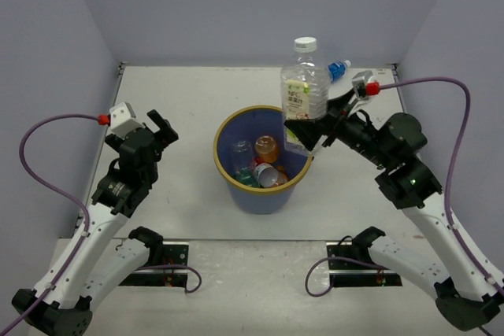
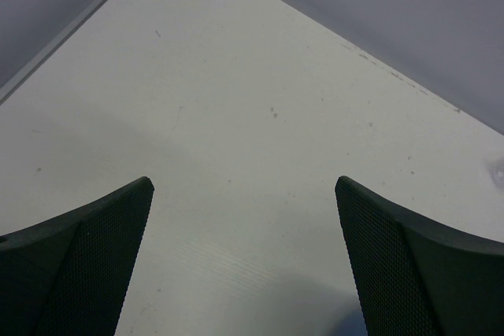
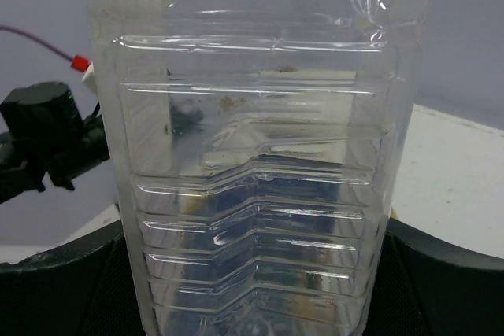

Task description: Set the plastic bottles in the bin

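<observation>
A large clear plastic bottle (image 1: 305, 88) with a white cap and a pale label stands upright in my right gripper (image 1: 309, 135), its base over the right rim of the blue bin (image 1: 224, 128). In the right wrist view its ribbed body (image 3: 256, 179) fills the space between the black fingers (image 3: 453, 273), which are shut on it. Inside the bin lie an orange bottle (image 1: 267, 147), a clear one (image 1: 241, 152), a green one (image 1: 248, 177) and a red-labelled one (image 1: 268, 175). My left gripper (image 1: 160, 127) hangs open left of the bin, with only bare table between its fingers (image 2: 394, 273).
A small clear bottle with a blue label (image 1: 339, 68) lies on the table at the far right, behind the held bottle. Grey walls close the table on the left, back and right. The left arm (image 3: 39, 131) shows beyond the bottle in the right wrist view.
</observation>
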